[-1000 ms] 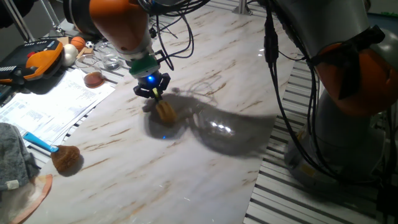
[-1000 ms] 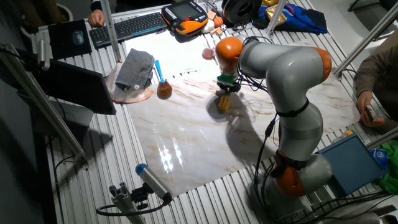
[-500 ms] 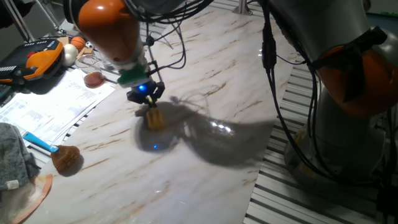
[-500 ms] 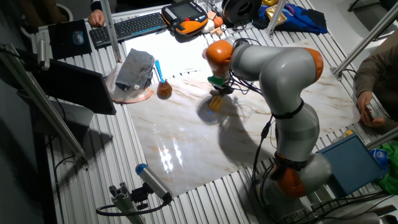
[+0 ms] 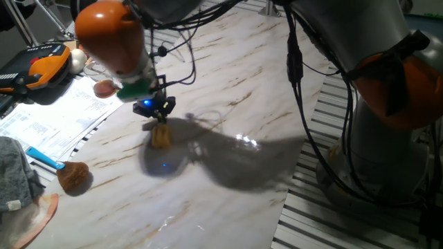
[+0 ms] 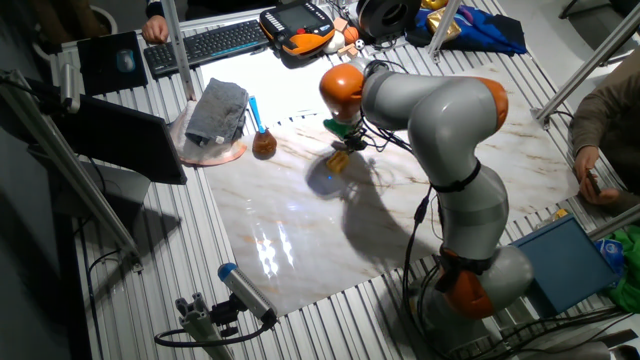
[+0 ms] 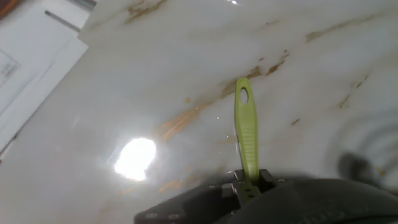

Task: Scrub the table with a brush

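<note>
The brush has a yellow blocky head (image 5: 161, 136) resting on the white marble-look table (image 5: 228, 76). It also shows in the other fixed view (image 6: 338, 162). My gripper (image 5: 156, 116) stands right above the head and is shut on the brush's thin pale green handle. In the hand view the handle (image 7: 246, 134) sticks out from between the fingers (image 7: 235, 188) over the table (image 7: 155, 74). The gripper (image 6: 341, 146) is near the table's far left part.
A fluffy brown brush with a blue handle (image 5: 73, 176) lies left of my gripper, next to a grey cloth (image 5: 14, 173) and papers (image 5: 55, 117). An orange pendant (image 6: 300, 25) and keyboard (image 6: 205, 45) lie behind. Grey slatted metal (image 6: 330, 320) surrounds the table.
My gripper has slid the brush across the table to the left, toward the papers and the fluffy brush. The head stays on the tabletop.
</note>
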Controlling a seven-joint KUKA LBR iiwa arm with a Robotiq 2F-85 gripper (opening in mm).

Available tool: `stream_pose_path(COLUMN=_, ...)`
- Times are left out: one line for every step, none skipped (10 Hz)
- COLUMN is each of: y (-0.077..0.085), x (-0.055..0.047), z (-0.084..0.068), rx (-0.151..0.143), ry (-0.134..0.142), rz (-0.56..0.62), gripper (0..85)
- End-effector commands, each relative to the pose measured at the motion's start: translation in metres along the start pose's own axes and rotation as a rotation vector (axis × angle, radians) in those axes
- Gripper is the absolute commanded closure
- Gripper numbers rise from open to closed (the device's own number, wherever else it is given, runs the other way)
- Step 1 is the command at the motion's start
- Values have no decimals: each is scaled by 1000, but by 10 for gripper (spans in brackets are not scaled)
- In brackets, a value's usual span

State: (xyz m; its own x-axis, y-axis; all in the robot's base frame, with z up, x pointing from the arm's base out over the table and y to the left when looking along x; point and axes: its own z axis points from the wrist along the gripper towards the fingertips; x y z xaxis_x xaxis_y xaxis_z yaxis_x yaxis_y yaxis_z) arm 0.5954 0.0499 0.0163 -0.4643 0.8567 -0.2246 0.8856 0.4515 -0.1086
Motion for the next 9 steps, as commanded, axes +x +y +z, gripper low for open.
stream_pose_path(y=-1, x=-5, z=3, rx=9, ry=9, rz=18, gripper=850)
stream_pose_path(y=1, x=-16, z=1, rx=3, ry=33, rz=10, gripper=850)
stream_pose_path(y=1, x=-27, z=-2, rx=1, ry=46, rz=-4, gripper=850)
stream_pose_path(y=1, x=-34, z=-2, rx=-2, ry=45, rz=-13, gripper=850)
stream_pose_path(y=1, x=-38, z=-2, rx=-6, ry=41, rz=-16, gripper=850)
stream_pose_path(y=1, x=-40, z=-1, rx=-13, ry=27, rz=-15, gripper=850)
stream_pose_path(y=0, x=-43, z=-1, rx=-17, ry=9, rz=-15, gripper=850)
stream_pose_path(y=0, x=-48, z=0, rx=-23, ry=-10, rz=-14, gripper=850)
stream_pose_path(y=-1, x=-54, z=3, rx=-31, ry=-21, rz=-23, gripper=850)
